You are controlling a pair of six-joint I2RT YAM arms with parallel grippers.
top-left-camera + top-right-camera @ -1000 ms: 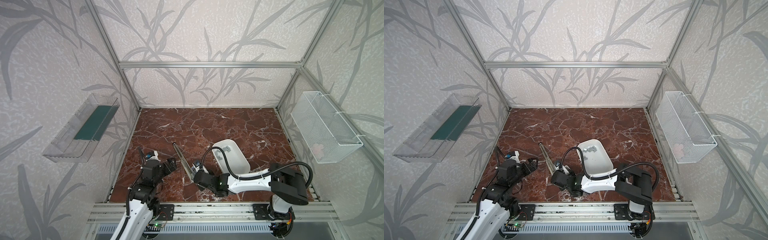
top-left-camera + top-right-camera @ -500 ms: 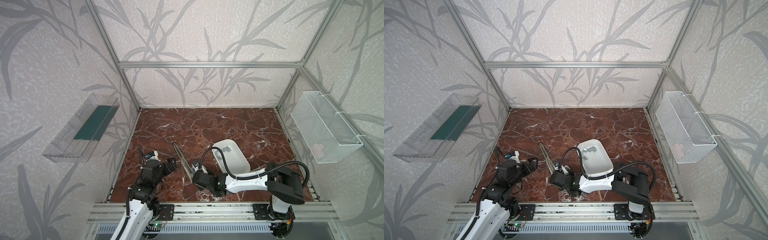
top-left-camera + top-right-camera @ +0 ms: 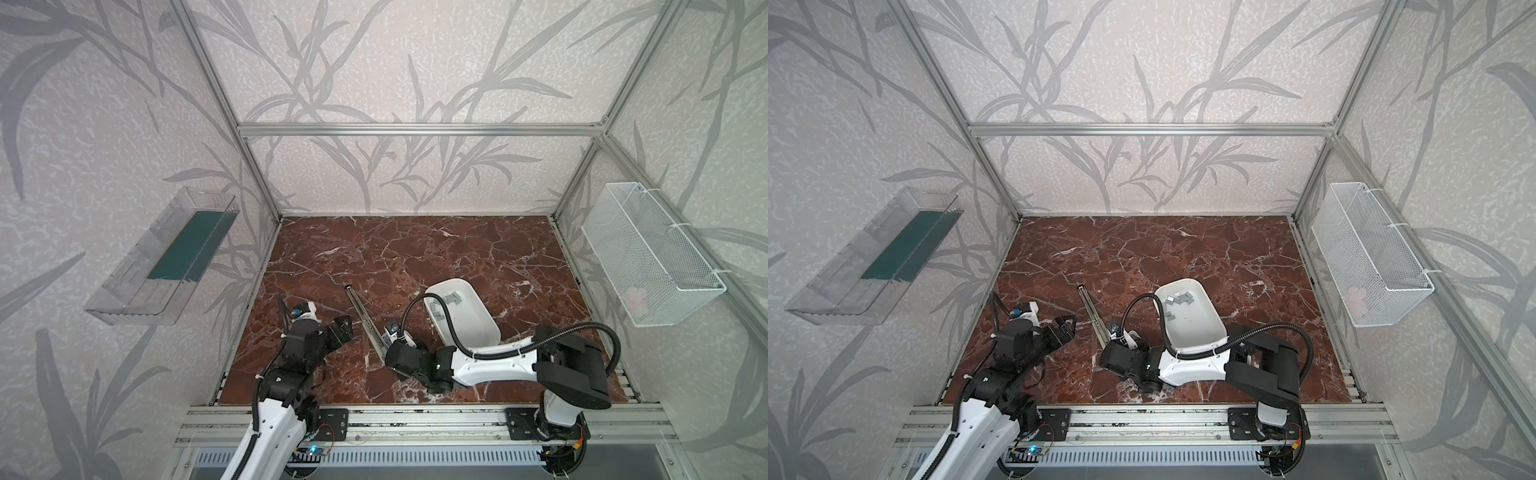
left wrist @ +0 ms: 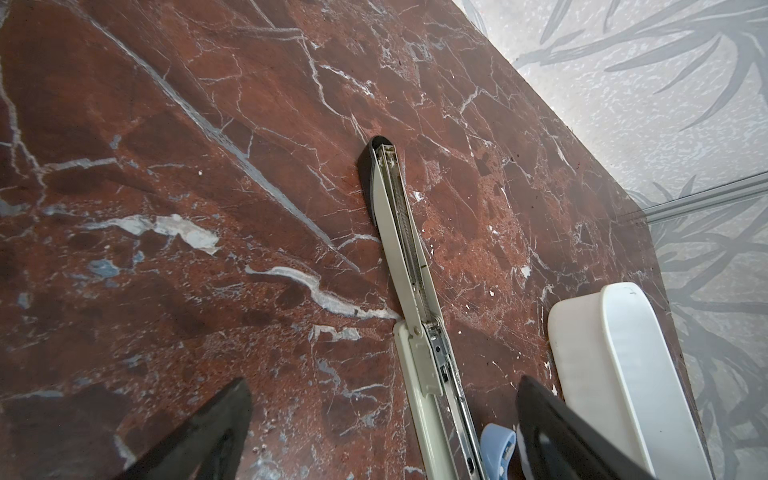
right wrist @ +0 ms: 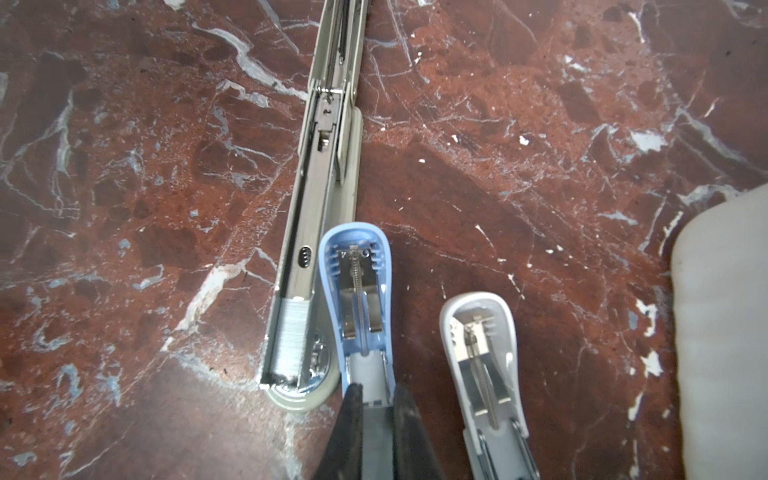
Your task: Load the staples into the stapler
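A long beige stapler [image 3: 360,313] [image 3: 1092,316] [image 4: 405,257] lies opened flat on the marble, with a block of staples [image 5: 291,332] in its channel. Beside it lie an opened blue stapler [image 5: 357,282] [image 4: 496,446] and an opened grey stapler [image 5: 478,345]. My right gripper [image 5: 378,399] is shut on a flat grey strip, staples by its width, at the blue stapler's magazine. More loose staples [image 3: 1177,299] [image 3: 451,297] lie in the white tray [image 3: 478,328] [image 3: 1200,332]. My left gripper [image 3: 343,328] [image 4: 382,415] hovers open and holds nothing, left of the long stapler.
The white tray [image 4: 623,374] [image 5: 727,332] sits right of the staplers, behind my right arm. A clear shelf [image 3: 166,257] hangs on the left wall and a wire basket [image 3: 648,257] on the right wall. An aluminium rail [image 3: 415,419] borders the front edge.
My right arm has edged slightly to the left, still shut over the blue stapler. The left arm has not moved.
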